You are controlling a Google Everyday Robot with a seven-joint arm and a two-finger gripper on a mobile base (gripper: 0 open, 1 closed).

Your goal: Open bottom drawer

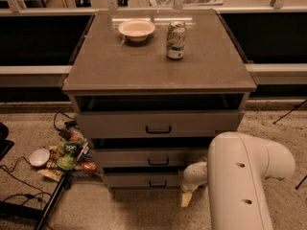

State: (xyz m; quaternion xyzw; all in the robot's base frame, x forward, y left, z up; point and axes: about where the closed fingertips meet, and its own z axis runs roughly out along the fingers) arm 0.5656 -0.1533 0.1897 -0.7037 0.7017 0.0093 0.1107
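The grey-brown cabinet (158, 66) has three drawers. The bottom drawer (139, 180) is the lowest flat front, with a small dark bar handle (157, 183). The middle drawer (144, 157) and the taller top drawer (153, 123) sit above it; the top one stands out a little. My gripper (187, 195) hangs low at the bottom drawer's right end, to the right of the handle and apart from it. My white arm (240, 176) hides the cabinet's lower right corner.
A beige bowl (136, 29) and a drink can (175, 40) stand on the cabinet top. A pile of snack bags (69, 155) and a small white bowl (39, 157) lie on the floor at the left, with cables and a dark stand leg (50, 207).
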